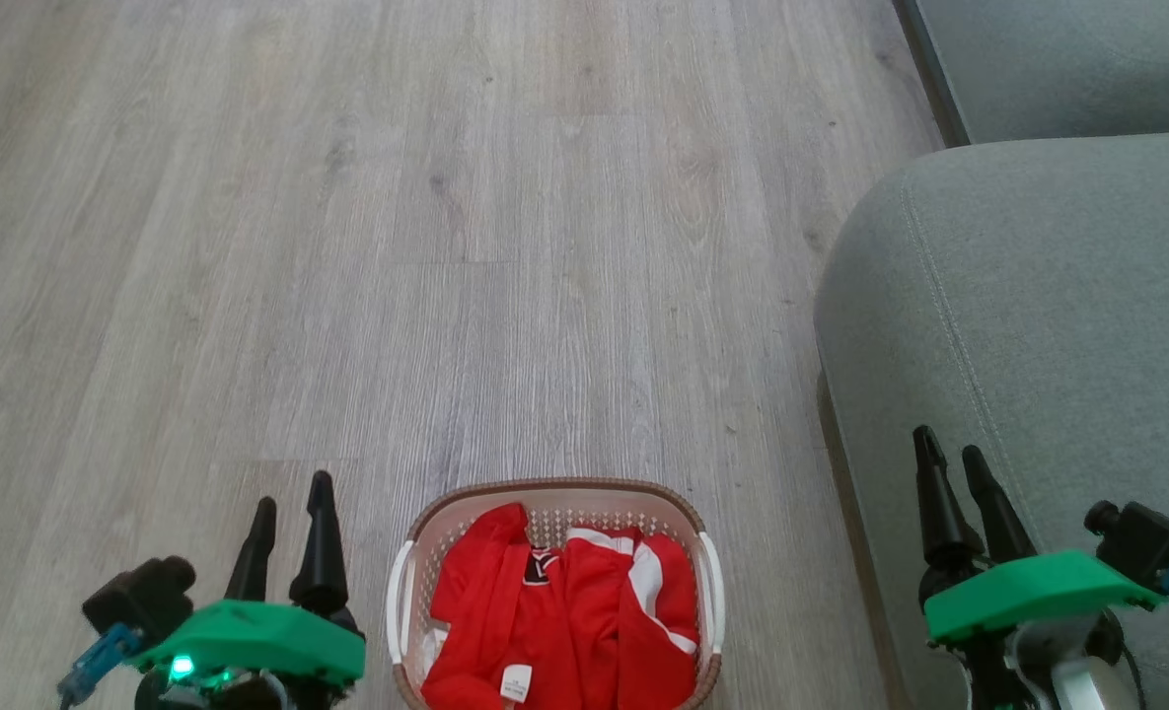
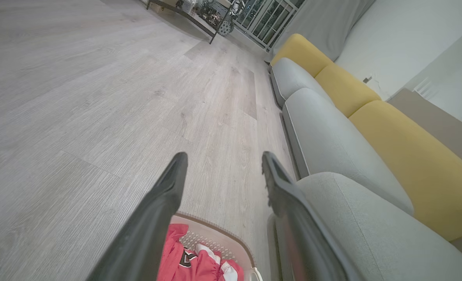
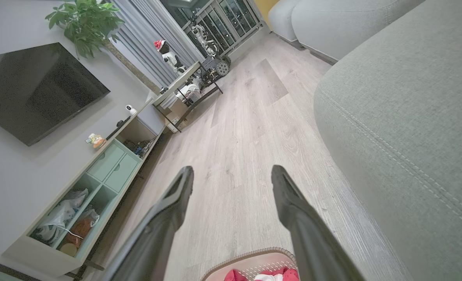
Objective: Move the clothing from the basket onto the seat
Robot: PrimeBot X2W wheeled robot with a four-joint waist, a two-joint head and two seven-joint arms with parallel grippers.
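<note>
The pinkish-tan basket (image 1: 408, 582) with a brown rim sits on the floor at the bottom middle of the head view. Red clothing (image 1: 554, 621) fills it, showing white stripes, dark lettering and a white tag. The grey-green seat (image 1: 1038, 325) rises to the right of the basket. My left gripper (image 1: 293, 493) hangs open to the left of the basket, empty. My right gripper (image 1: 951, 449) stands open over the seat's front edge, empty. In the left wrist view the basket (image 2: 219, 230) and clothing (image 2: 192, 261) lie below the fingers (image 2: 168, 187). In the right wrist view the basket's rim (image 3: 254, 253) shows at the bottom.
Pale wood floor (image 1: 446, 247) spreads ahead and to the left. A second sofa cushion (image 1: 1067, 59) sits at the upper right. The right wrist view shows a TV (image 3: 32, 89), a low cabinet (image 3: 98, 183) and a plant (image 3: 86, 23) along the far wall. Yellow back cushions (image 2: 410, 156) line the sofa.
</note>
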